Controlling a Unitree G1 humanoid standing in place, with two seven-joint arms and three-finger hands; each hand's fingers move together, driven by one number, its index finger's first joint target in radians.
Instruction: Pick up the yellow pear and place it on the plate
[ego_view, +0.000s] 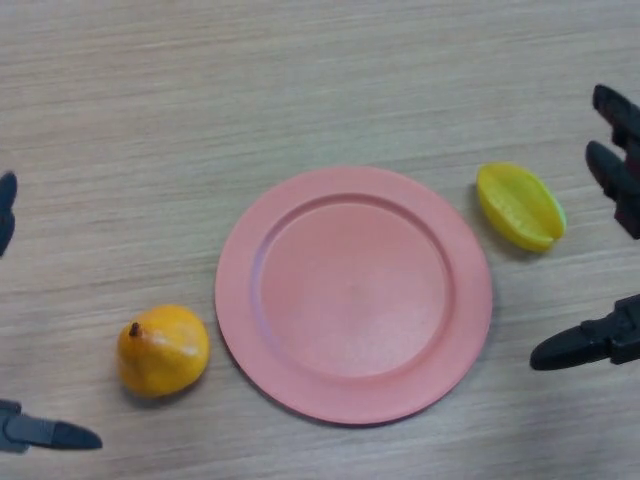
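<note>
Yellow pear (162, 351) awaits pickup just left of the plate (300, 215); both robot hands, left (40, 433) and right (600, 340), hang released.

A light wooden table (320, 80) is filling the whole head view, its pale grain running in fine streaks from side to side. Soft, even light is falling across it, throwing only faint shadows. No walls, floor or windows are showing.
</note>
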